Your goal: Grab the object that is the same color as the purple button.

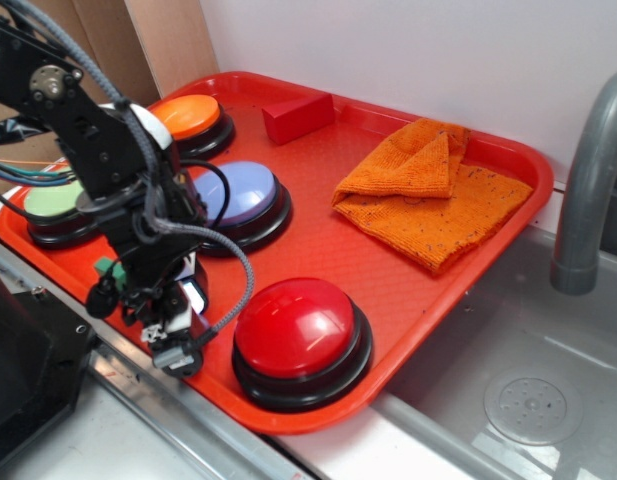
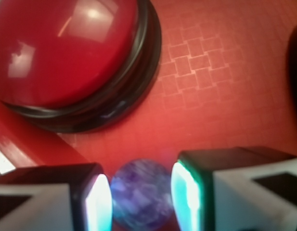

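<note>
1. The gripper [image 2: 141, 197] is low over the near-left part of the red tray [image 1: 328, 250], just left of the red button [image 1: 300, 335].
2. The wrist view shows the purple marbled ball [image 2: 141, 195] sitting between the two finger pads [image 2: 97, 202]. The jaws stand narrowly apart around it. Whether the pads press on the ball cannot be told; the picture is blurred at that spot.
3. The ball is not discernible in the exterior view, where the arm covers it.
4. The purple button [image 1: 240, 195] stands behind the arm, mid-left on the tray.
5. The orange button [image 1: 188, 118] and the green button [image 1: 53, 205] sit farther left.
6. A red block [image 1: 298, 117] lies at the back edge. A folded orange cloth [image 1: 433, 190] lies at the right.
</note>
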`<action>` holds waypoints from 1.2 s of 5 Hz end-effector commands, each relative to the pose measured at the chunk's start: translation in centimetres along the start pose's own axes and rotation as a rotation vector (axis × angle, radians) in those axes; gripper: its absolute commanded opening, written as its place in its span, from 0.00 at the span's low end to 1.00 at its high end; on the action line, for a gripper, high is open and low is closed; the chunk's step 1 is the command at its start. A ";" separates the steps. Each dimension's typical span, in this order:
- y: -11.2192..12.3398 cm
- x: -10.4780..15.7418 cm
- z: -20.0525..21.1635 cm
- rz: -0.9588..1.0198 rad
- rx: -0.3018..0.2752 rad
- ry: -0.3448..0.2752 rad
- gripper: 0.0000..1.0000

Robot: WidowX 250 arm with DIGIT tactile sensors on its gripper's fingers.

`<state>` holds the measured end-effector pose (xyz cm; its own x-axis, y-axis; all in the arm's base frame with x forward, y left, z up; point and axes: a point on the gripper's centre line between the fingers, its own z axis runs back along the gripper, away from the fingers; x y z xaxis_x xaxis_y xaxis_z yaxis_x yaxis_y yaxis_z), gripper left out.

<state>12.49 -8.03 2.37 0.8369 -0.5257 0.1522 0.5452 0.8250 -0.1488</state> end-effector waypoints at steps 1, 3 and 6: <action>0.3 0.3 3.1 0.145 0.026 -0.022 0.00; 1.4 2.7 8.7 0.395 0.099 0.029 0.00; 5.6 2.2 17.2 0.736 0.260 0.017 0.00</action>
<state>16.15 -0.73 17.18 0.9850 0.1684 0.0382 -0.1696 0.9850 0.0310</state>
